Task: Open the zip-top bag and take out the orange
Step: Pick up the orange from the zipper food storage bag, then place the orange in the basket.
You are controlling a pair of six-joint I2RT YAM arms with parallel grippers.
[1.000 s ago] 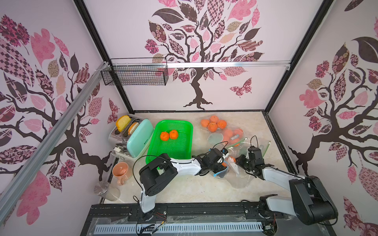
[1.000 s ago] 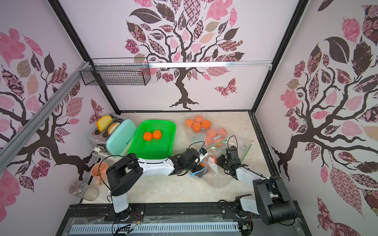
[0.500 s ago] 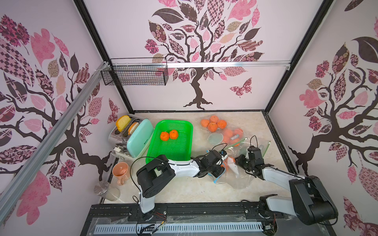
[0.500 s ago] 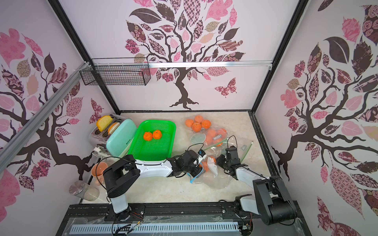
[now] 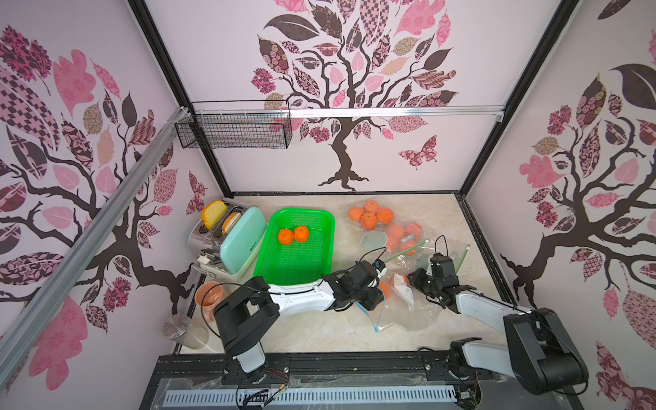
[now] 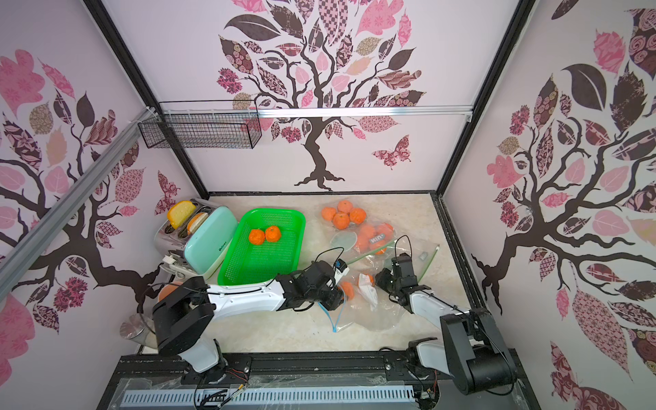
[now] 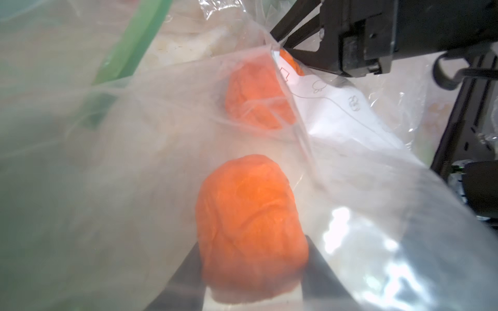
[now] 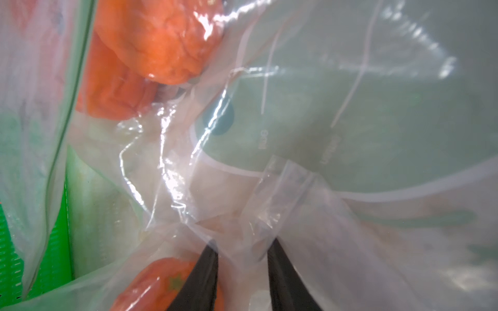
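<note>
The clear zip-top bag, with its blue zip edge gaping, lies crumpled at the front middle of the table. My left gripper reaches into its mouth and is shut on an orange. In the left wrist view that orange sits squeezed between my two fingers, under the film. A second orange lies deeper in the bag. My right gripper pinches bunched bag film at the bag's far side.
A green basket holding two oranges stands just behind my left arm. A mint toaster is to its left. Two more bags of oranges lie at the back right. A cup and a glass stand front left.
My left gripper has closed from wide open onto the orange inside the bag and drawn back slightly to the left. The right gripper has kept its hold on the film.
</note>
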